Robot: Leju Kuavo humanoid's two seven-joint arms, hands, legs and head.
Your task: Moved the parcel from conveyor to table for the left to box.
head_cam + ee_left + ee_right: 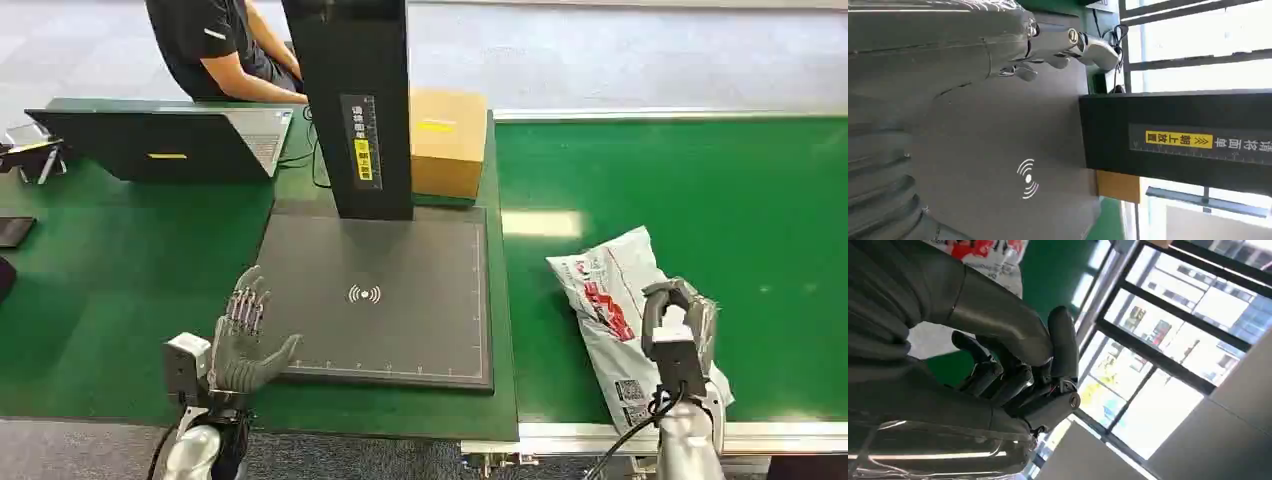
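My right hand [680, 325] covers the parcel's [610, 300] near end, so I cannot tell from the head view whether the fingers grip it; the right wrist view shows them curled in over the bag. The parcel lies on the green conveyor [720, 200], long axis running 11 to 5 o'clock. My left hand [243, 340] hovers with fingers apart at the scanner pad's [400, 270] 8 o'clock corner on the worktop [120, 270].

The grey mat [380, 300] lies flat and bare at its near part, open from the front. A black post [350, 100] stands at its far edge, with a cardboard box [448, 140] just behind to the right. A laptop [160, 140] blocks the far left of the tabletop [120, 290].
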